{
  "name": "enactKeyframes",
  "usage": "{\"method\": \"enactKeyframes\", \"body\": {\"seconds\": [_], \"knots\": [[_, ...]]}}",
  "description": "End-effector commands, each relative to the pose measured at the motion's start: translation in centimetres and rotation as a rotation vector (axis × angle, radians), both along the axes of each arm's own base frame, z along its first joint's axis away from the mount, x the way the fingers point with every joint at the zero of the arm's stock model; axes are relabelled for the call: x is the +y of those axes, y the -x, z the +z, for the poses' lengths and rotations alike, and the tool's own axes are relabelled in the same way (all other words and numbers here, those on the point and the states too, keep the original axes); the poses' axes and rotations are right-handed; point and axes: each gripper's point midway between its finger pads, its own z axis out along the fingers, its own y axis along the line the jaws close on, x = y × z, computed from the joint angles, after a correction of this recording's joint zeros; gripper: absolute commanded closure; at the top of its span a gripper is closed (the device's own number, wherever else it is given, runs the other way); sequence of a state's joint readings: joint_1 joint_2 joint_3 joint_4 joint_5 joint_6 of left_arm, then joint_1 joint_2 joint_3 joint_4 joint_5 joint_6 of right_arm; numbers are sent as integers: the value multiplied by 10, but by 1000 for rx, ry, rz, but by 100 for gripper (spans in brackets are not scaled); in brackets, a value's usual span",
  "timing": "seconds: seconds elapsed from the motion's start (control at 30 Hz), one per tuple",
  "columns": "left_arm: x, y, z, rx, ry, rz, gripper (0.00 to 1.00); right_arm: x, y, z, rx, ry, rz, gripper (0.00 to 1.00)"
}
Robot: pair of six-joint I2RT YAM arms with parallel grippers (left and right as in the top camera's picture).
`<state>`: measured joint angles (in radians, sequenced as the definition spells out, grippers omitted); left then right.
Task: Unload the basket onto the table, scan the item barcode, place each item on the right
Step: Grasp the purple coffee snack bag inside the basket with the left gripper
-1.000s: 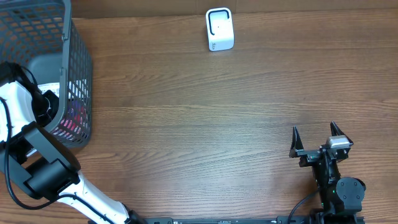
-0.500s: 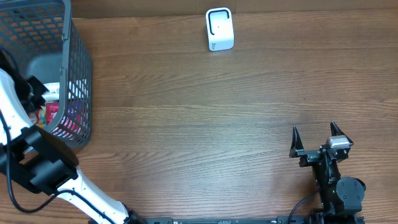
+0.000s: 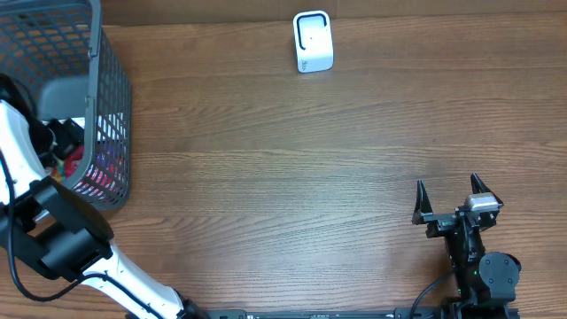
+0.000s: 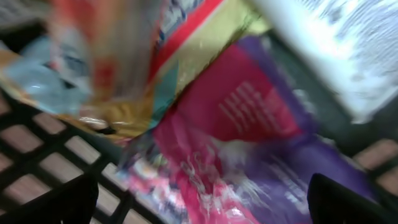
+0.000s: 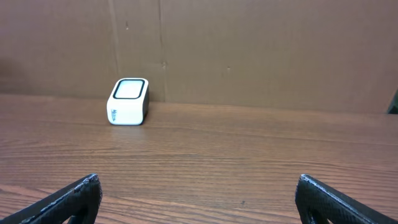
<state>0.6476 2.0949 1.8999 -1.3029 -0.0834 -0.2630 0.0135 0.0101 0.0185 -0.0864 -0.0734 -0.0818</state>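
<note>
Two arms on show, and only one is in the hunt. The left gripper (image 4: 205, 200) hangs inside the basket (image 3: 112, 97), jaws spread wide with nothing between them, right over a heap of snack packets (image 4: 118, 74). Dead ahead of it lies a pink packet (image 4: 242, 118), and that looks like the item to lift. The wrist view is blurred, but the packet seems to run slantwise across the gap between the jaws, so a turn of the wrist may be called for before closing. No barcode can be made out.

The scanner (image 3: 313, 42) stands on the worktop (image 3: 292, 177) well away from the basket, by the far edge. The right gripper (image 3: 450, 197) waits on the side of the worktop farthest from the basket, jaws open and empty. By my reckoning the left arm is far the nearer to the packet.
</note>
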Motion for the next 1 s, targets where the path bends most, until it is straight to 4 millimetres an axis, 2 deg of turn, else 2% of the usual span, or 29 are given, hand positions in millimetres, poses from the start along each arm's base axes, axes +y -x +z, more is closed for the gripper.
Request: {"method": "enactKeyframes", "body": {"seconds": [0.0,0.17,0.27,0.33,0.37,0.47,0.5,0.53,0.57,0.6,0.7,0.83,0.97], "knots": [[-5,5,-22,26,8,0,0,-1,0,-2,-3,-4,-6,0],[-7,7,-47,26,9,0,0,-1,0,-2,-3,-4,-6,0],[-11,12,-71,32,13,0,0,-1,0,-2,-3,-4,-6,0],[-13,15,-81,36,16,0,0,-1,0,-2,-3,-4,-6,0],[-14,17,-84,38,18,0,3,-1,0,-2,-3,-4,-6,0],[-15,19,-88,41,20,0,31,-1,0,-2,-3,-4,-6,0],[-15,19,-88,41,21,0,47,-1,0,-2,-3,-4,-6,0],[-16,19,-88,41,21,0,55,-1,0,-2,-3,-4,-6,0],[-16,19,-88,42,22,0,67,-1,0,-2,-3,-4,-6,0],[-16,19,-88,42,22,0,96,-1,0,-2,-3,-4,-6,0],[-18,20,-88,46,33,0,96,-1,0,-2,-3,-4,-6,0],[-14,13,-65,24,27,19,96,-1,0,-2,-3,-4,-6,0],[0,-6,-3,-73,-40,37,96,-1,0,-2,-3,-4,-6,0]]}}
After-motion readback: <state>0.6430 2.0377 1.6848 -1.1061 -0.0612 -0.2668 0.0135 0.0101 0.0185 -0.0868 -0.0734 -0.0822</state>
